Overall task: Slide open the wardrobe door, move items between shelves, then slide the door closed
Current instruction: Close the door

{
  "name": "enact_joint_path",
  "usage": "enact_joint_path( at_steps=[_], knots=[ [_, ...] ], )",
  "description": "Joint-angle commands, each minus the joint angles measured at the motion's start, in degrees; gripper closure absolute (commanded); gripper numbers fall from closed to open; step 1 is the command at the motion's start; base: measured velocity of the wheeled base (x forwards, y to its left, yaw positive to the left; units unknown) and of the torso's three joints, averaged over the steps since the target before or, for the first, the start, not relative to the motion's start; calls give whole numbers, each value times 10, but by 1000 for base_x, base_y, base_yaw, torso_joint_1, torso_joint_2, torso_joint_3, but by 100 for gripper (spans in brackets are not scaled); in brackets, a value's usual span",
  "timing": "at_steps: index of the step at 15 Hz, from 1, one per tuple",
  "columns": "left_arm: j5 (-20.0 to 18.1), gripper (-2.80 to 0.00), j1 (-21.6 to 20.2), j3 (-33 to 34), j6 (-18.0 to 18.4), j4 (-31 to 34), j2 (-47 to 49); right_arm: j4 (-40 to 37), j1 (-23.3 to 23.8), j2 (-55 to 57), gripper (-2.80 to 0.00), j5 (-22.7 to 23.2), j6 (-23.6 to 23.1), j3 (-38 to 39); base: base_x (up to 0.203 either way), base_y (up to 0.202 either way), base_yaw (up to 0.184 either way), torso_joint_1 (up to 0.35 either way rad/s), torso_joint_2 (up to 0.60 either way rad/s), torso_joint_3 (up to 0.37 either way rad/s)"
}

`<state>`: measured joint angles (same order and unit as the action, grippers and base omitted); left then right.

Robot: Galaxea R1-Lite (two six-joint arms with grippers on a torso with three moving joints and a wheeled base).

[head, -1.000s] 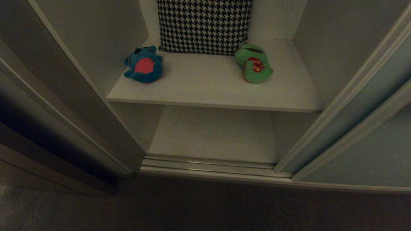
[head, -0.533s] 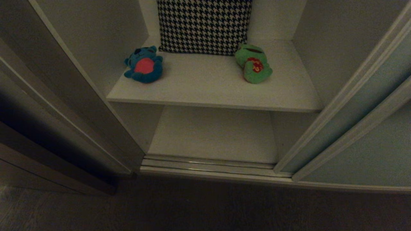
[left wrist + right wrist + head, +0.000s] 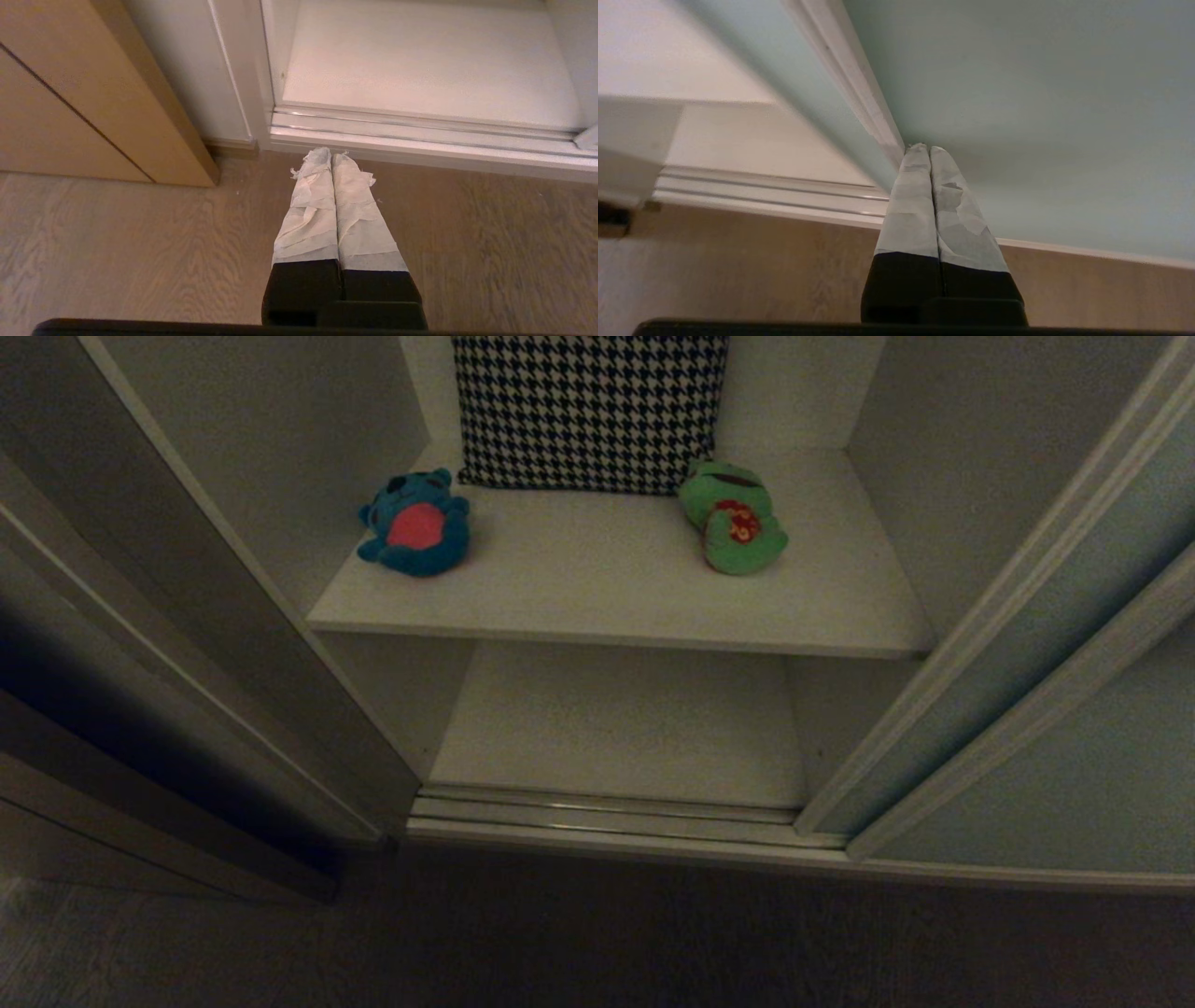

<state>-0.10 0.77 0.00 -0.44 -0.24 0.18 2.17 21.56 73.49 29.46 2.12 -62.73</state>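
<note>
Sliding wardrobe door (image 3: 1017, 93) frame meets the right gripper (image 3: 928, 148), fingers clenched empty like the left gripper's (image 3: 331, 151).

Looked like a bedroom at home: wardrobe with sliding door (image 3: 1046, 644), white shelves (image 3: 607, 597), soft toys (image 3: 415, 527), a checked pillow (image 3: 588, 411), wooden floor (image 3: 117, 252).

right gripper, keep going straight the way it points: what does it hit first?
Most likely the sliding wardrobe door: the shut right gripper points at the pale panel, just beside its beige frame strip. Depth is unclear; the tips may already be touching.
</note>
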Motion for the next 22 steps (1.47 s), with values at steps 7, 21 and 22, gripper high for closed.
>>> enact_joint_path(
  at_steps=[7, 21, 22],
  knots=[
    [0, 0, 0, 0, 0, 0, 1, 0, -232, 9, 0, -108, -2, -21, 0, 0, 0, 0, 0, 0],
    [0, 0, 0, 0, 0, 0, 1, -11, -431, -159, 0, -183, -46, 95, 0, 0, 0, 0, 0, 0],
    [0, 0, 0, 0, 0, 0, 1, -13, -428, -165, 0, -186, -46, 101, 0, 0, 0, 0, 0, 0]
  ],
)
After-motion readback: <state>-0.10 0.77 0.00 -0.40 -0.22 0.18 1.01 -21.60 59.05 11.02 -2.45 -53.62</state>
